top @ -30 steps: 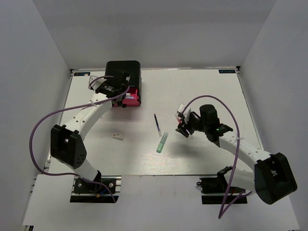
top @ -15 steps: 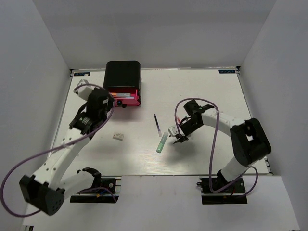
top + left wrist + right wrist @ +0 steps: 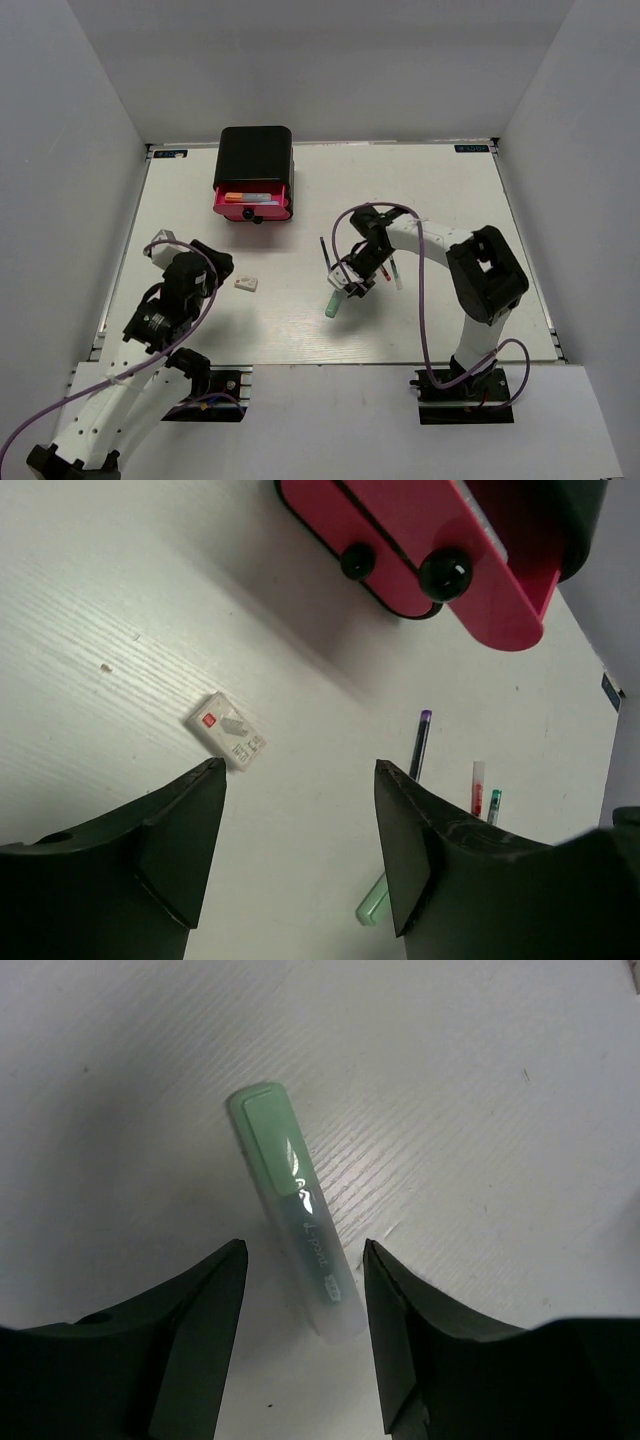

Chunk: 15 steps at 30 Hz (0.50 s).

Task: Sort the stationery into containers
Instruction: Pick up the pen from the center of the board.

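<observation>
While the left gripper (image 3: pixel 300 770) hung nearest, jaws spread and empty, the white eraser (image 3: pixel 245 284) lay on the table (image 3: pixel 450 200) at about its 3 o'clock, seen from overhead. Right gripper (image 3: pixel 303 1252): jaws spread astride the mint green marker (image 3: pixel 295 1200), which lay flat with gaps on both sides. Dark blue pen (image 3: pixel 325 255) at the marker's 12 o'clock; red pen (image 3: pixel 478 778) and green pen (image 3: pixel 494 802) side by side at 2 o'clock. Farthest, black cabinet (image 3: pixel 256 150): top pink drawer (image 3: pixel 250 210) stood pulled out, holding an orange-capped marker (image 3: pixel 233 196) and a paler item, not identifiable.
</observation>
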Tool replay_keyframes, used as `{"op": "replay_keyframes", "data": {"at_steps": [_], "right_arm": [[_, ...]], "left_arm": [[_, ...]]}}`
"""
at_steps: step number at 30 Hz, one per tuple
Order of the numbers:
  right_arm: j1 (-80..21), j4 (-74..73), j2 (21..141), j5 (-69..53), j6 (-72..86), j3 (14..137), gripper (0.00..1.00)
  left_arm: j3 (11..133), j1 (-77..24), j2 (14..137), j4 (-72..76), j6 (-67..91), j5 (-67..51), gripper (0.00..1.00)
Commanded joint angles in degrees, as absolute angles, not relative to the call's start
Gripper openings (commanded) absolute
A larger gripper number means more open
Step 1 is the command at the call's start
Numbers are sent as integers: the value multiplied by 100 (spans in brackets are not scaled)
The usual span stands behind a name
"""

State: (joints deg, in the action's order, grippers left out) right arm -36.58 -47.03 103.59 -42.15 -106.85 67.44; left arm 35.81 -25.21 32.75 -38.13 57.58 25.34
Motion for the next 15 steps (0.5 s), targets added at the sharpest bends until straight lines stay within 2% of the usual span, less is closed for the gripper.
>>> {"op": "replay_keyframes", "data": {"at_steps": [1, 6, 12, 15], "right_arm": [[-3814, -5000, 10625, -4017, -10696, 7110, 55], [-4016, -5089, 11020, -3684, -10679, 7277, 54], [-4244, -5458, 11443, -3271, -10687, 7734, 47], [-4298, -5563, 11575, -3112, -10653, 7769, 36]], "left_arm": [[3463, -2496, 3138, -4052, 5976, 2399, 72], [3463, -2496, 3085, -4254, 5977, 2399, 72], [3297, -2496, 3032, -4254, 6038, 2339, 72], [3244, -2496, 3032, -4140, 6038, 2268, 72]]}}
